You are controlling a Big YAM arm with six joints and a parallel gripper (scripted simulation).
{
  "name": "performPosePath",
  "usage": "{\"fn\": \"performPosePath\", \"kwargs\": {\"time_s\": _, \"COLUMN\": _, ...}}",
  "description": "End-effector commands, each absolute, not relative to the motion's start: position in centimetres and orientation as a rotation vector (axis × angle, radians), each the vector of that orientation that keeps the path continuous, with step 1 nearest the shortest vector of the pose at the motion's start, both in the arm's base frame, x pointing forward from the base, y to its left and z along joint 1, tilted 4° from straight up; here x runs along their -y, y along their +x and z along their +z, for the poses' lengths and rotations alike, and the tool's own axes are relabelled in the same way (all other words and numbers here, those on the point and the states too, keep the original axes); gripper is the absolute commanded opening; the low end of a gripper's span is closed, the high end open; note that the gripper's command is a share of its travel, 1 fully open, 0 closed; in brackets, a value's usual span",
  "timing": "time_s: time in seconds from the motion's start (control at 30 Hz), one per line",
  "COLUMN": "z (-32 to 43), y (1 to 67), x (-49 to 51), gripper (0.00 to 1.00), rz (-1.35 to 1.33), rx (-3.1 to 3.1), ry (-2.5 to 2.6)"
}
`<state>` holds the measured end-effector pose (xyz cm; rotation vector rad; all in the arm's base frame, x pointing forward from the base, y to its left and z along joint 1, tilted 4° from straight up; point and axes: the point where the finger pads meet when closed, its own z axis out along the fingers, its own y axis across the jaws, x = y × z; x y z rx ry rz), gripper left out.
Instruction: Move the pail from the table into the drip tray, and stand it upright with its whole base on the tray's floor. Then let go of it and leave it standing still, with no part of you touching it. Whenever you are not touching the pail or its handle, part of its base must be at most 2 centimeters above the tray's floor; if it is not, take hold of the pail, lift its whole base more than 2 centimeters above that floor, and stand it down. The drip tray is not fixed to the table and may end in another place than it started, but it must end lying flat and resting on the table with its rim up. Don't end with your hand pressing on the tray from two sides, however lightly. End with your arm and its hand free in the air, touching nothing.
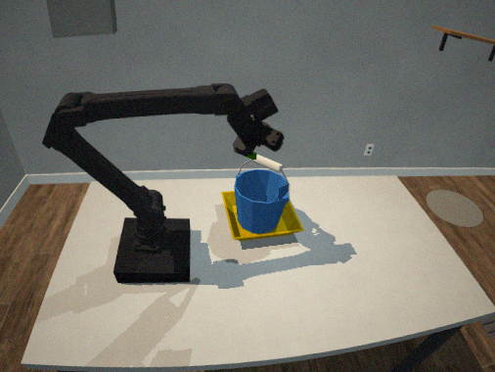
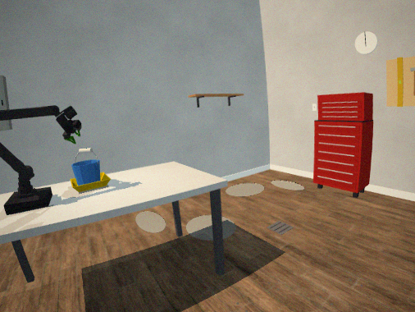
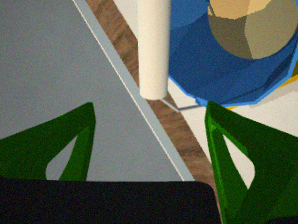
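- Grey-blue walls surround a room with a wood floor, where a white desk carries a black robot arm on a black base block.
- No brand name, label or readable writing shows on any object in any view.
- On the far side of the room stand a red tool chest, a small wall shelf and a round wall clock whose face is too small to read.
- A yellow drip tray lies flat on the desk with its rim up, just beside the arm's base block.
- A blue pail stands upright inside the drip tray; the wrist view looks down into it and shows a rounded tan object inside.
- The pail's thin wire handle stands raised above its mouth, carrying a white cylindrical grip at the top.
- The end effector hangs in the air above the pail, slightly to the arm's side of the white grip.
- In the exterior view a visible gap separates the green fingertips from the grip below them.
- The end effector's two fingers are spread partway apart and hold nothing; in the wrist view the white grip lies beyond the fingertips, not between them.
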<state>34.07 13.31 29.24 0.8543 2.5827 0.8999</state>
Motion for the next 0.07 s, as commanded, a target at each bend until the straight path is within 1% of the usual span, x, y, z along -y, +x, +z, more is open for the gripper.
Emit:
{"fn": "performPosePath", "kwargs": {"time_s": 0.0, "z": 31.85, "y": 34.74, "x": -13.09, "gripper": 0.69, "rz": 0.915, "rx": -2.543, "ry": 0.818}}
{"fn": "performPosePath", "kwargs": {"time_s": 0.03, "z": 31.85, "y": 34.74, "x": -13.09, "gripper": 0.69, "rz": 0.915, "rx": -2.543, "ry": 0.818}}
